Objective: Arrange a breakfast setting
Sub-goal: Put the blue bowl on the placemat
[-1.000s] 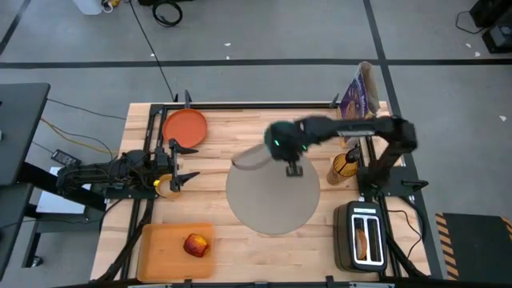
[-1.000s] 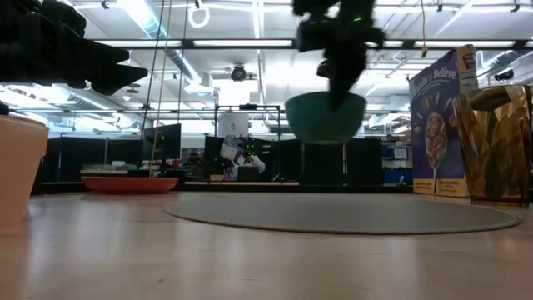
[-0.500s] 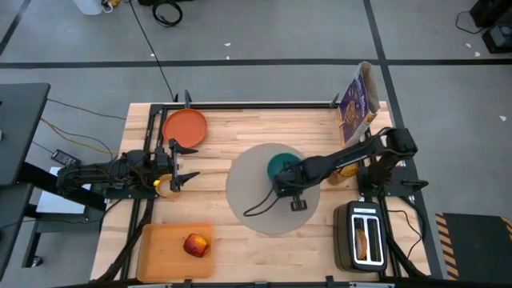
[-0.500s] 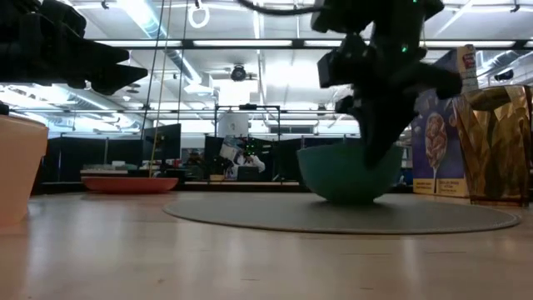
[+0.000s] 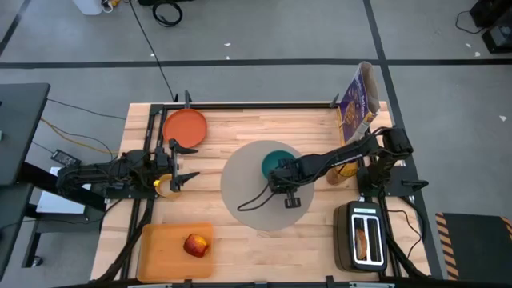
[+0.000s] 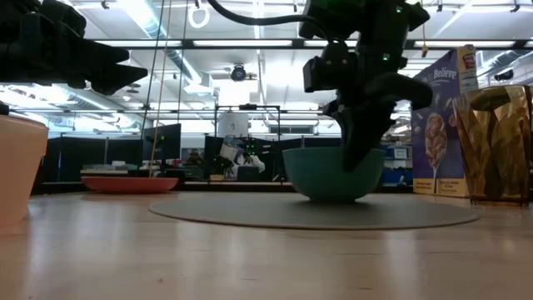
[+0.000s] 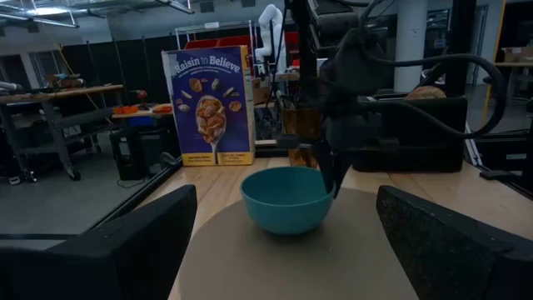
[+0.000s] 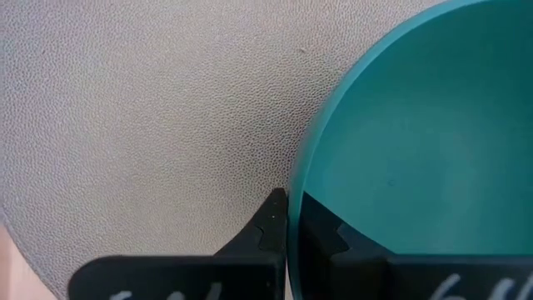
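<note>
On the large round grey placemat (image 5: 248, 192), toward its far right part, the teal bowl (image 5: 277, 165) sits flat; the right gripper (image 5: 282, 179) pinches its rim, one finger inside and one outside, a hold that likely keeps the bowl level for release; the left gripper (image 5: 178, 166) waits near the table's left edge over the small yellow cup (image 5: 164, 185), fingers spread wide; the orange plate (image 5: 185, 126) and red apple (image 5: 194, 244) lie apart, probably next.

placemat (image 5: 244, 188): large, round, grey, flat mid-table
bowl (image 5: 278, 164): teal, upright on placemat
plate (image 5: 185, 126): orange, far-left corner
apple (image 5: 195, 244): red, near-left
</note>
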Controlling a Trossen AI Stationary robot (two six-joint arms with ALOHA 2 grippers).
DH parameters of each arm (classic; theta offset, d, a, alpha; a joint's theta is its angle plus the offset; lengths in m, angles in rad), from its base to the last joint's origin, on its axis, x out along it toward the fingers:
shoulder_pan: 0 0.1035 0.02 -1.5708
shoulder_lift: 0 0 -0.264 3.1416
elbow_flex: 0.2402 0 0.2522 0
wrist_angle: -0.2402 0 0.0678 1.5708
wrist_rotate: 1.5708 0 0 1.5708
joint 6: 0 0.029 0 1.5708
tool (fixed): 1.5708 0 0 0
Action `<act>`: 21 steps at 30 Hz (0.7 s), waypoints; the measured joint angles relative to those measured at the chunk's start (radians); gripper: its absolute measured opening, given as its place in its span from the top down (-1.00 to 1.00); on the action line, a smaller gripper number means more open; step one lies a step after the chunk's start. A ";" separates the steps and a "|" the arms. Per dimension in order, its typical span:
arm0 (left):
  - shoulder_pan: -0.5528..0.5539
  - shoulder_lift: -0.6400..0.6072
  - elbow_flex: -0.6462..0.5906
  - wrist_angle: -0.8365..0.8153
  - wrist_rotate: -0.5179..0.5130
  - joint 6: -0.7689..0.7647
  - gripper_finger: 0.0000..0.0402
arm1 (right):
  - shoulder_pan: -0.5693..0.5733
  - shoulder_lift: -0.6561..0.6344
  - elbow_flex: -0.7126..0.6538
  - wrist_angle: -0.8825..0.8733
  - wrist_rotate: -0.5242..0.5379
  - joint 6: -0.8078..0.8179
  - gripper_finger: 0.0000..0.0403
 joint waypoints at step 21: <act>0.002 0.000 0.000 0.088 -0.019 -0.167 -0.89 | 0.001 0.047 0.103 -0.066 -0.039 -0.153 0.93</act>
